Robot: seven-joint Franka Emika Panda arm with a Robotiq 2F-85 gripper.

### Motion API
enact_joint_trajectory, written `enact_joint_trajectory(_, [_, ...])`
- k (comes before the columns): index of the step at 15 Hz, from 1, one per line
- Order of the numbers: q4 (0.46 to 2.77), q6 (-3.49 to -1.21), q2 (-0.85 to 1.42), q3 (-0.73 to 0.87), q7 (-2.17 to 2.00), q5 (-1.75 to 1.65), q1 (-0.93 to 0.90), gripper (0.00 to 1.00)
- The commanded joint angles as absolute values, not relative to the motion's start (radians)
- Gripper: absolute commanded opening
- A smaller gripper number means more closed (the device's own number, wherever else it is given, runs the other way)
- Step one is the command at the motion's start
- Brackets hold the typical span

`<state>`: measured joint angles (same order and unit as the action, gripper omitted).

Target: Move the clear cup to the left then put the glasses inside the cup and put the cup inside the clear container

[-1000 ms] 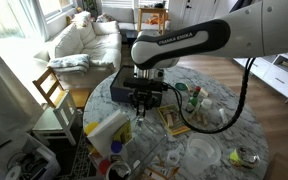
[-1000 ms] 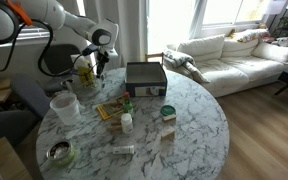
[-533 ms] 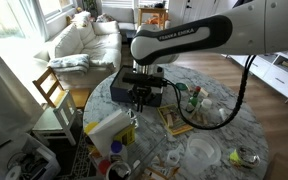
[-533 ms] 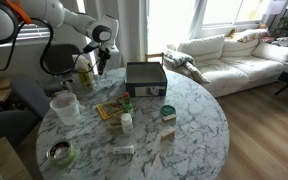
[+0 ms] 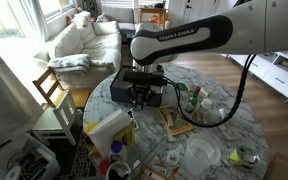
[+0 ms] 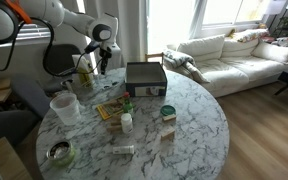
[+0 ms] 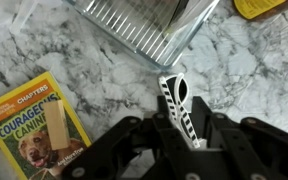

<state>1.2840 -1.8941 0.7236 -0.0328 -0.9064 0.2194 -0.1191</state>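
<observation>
My gripper (image 7: 182,125) is partly open above the glasses (image 7: 176,98), a black-and-white striped pair that lies on the table. It hangs over the marble table just short of the ribbed clear container (image 7: 144,25). In both exterior views the gripper (image 5: 139,100) (image 6: 99,62) hovers at the table's edge beside the container (image 5: 109,130) (image 6: 84,72). The clear cup (image 6: 64,106) (image 5: 201,152), round with a whitish rim, stands apart on the table with nothing in it that I can make out.
A yellow book (image 7: 34,125) (image 6: 112,108) lies close to the gripper. A dark rectangular box (image 6: 145,78) sits at the table's edge. A small white bottle (image 6: 127,122), a green bottle (image 5: 194,97) and a bowl (image 6: 59,153) stand around. A wooden chair (image 5: 52,90) is beside the table.
The gripper has shifted slightly upward near the container; the glasses lie on the table. Nothing else on the table has moved.
</observation>
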Motion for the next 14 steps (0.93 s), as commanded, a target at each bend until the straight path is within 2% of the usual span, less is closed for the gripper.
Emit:
enact_joint_trajectory(1, [1.314, -2.029, 0.737, -0.029, -0.807, 0.191, -0.14, 0.63])
enact_joint_trajectory(2, [1.33, -2.093, 0.736, -0.033, -0.795, 0.204, -0.141, 0.7])
enact_joint_trajectory(3, [1.294, -2.008, 0.735, -0.026, -0.832, 0.21, -0.137, 0.54])
enact_joint_trajectory(5, [1.306, -2.062, 0.741, -0.027, -0.815, 0.21, -0.144, 0.69])
enact_joint_trajectory(8, [1.309, -2.071, 0.742, -0.027, -0.809, 0.21, -0.146, 0.7])
enact_joint_trajectory(9, [1.309, -2.071, 0.742, -0.027, -0.808, 0.21, -0.146, 0.93])
enact_joint_trajectory(10, [1.298, -2.086, 0.762, -0.032, -0.79, 0.215, -0.139, 0.93])
enact_joint_trajectory(11, [1.282, -2.094, 0.784, -0.03, -0.77, 0.206, -0.137, 0.99])
enact_joint_trajectory(14, [1.238, -2.107, 0.839, -0.037, -0.691, 0.208, -0.124, 1.0])
